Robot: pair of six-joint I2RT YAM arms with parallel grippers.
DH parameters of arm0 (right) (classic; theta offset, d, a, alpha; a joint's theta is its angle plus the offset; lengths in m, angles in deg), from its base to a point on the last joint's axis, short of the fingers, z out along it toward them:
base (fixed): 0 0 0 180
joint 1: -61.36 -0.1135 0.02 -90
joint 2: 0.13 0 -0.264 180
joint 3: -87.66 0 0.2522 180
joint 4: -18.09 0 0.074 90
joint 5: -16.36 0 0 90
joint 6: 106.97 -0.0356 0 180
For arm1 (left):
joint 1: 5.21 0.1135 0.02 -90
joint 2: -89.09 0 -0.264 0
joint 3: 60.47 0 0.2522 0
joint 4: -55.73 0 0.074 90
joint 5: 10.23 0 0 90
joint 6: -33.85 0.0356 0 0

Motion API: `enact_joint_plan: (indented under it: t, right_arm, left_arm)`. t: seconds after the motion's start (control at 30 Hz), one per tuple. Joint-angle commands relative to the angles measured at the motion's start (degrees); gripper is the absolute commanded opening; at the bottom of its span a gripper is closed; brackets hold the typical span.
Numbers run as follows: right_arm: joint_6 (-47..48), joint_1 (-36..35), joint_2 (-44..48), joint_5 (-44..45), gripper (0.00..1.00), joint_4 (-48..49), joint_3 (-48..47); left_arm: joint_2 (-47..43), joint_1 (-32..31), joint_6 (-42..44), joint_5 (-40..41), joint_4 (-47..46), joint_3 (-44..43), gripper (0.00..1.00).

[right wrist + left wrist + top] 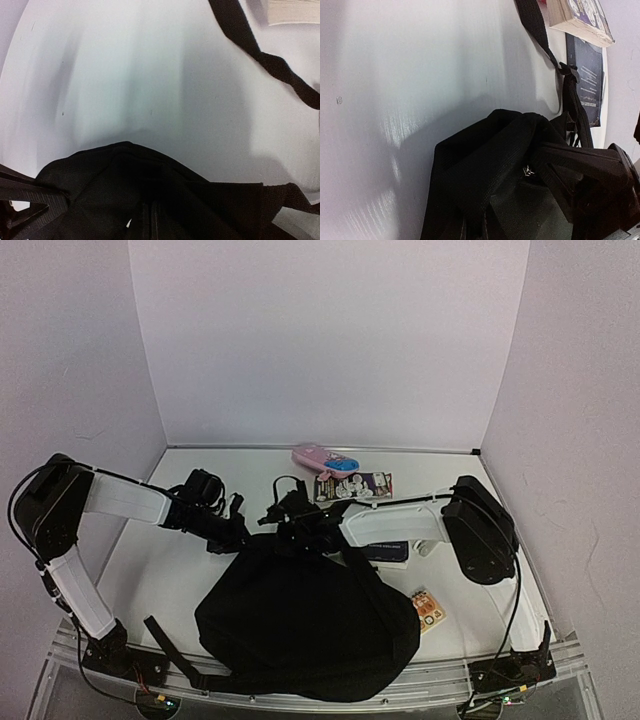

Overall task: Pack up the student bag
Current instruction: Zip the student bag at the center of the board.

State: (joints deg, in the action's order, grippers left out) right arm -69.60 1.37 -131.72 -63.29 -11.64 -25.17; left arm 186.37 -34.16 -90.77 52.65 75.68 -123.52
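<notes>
Your right gripper [298, 523] has its fingers pressed together, down in the black cloth at the far edge of the student bag [300, 625]. Your left gripper [228, 530] sits at that same edge, a bit to the left. Its fingers are nearly together. The bag lies on a shiny white table [160, 580]. Plain white walls [330, 340] stand behind the bag and on both sides of it.
</notes>
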Motion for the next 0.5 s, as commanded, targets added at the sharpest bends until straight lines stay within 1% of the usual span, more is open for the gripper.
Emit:
enact_joint_plan:
  t: [0.0,0.1,0.2,0.47]
  right_arm:
    - [0.04,-0.82,5.23,12.71,0.00,-7.08,0.89]
    - [-0.54,-0.92,6.28,16.27,0.00,-10.94,1.72]
    - [-2.00,-1.02,8.50,18.35,0.00,-13.17,4.57]
    - [-5.76,-1.06,15.86,17.90,0.00,-13.85,15.92]
  left_arm:
    - [-4.09,0.06,-2.05,3.74,0.81,0.89,0.07]
    - [-4.45,0.36,-2.51,6.27,2.09,0.96,0.06]
    - [-5.10,1.38,-3.11,8.41,3.62,1.42,0.05]
    - [-7.32,4.02,-2.90,11.04,5.47,3.02,0.05]
